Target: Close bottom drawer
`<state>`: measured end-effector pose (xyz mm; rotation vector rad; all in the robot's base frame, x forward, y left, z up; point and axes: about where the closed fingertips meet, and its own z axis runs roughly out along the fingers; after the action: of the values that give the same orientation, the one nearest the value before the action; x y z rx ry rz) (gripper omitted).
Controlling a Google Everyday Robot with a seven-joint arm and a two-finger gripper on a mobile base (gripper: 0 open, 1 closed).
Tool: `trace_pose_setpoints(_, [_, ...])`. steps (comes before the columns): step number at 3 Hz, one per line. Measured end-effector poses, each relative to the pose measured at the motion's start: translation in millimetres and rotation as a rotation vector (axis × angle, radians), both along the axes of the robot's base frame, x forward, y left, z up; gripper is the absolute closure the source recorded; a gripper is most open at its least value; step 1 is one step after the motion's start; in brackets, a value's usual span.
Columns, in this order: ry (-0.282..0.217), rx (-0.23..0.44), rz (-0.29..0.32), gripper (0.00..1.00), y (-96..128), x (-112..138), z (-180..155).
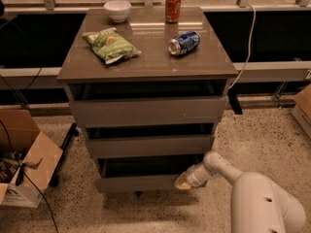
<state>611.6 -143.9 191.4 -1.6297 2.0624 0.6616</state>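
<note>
The bottom drawer (136,183), the narrowest, grey-brown with a flat handleless front, sits pulled out at six o'clock of the grey-brown cabinet (155,64). The cream-tipped gripper (183,181) touches the front's three o'clock end; whether it is apart or together I cannot tell. Pushing from that end risks skewing the drawer, so press nearer the centre, straight toward twelve.

The white arm (260,205) enters from the lower right corner as a thick, rounded segment. It narrows to a knuckle-like wrist joint (214,161), then bends and slants down to the left. The tool (183,182) sits at its end, low in the view and just right of middle, its cream-coloured tip pointing left and slightly down.
</note>
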Motion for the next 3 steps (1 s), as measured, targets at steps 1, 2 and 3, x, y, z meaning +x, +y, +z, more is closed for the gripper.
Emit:
trace_pose_setpoints(1, [0.008, 0.002, -0.044, 1.00, -3.0, -1.8, -16.2])
trace_pose_setpoints(2, [-0.017, 0.005, -0.077, 1.00, -7.4, 3.5, -26.9])
trace_pose_setpoints(3, [-0.110, 0.010, -0.112, 1.00, -10.9, 23.5, -31.1])
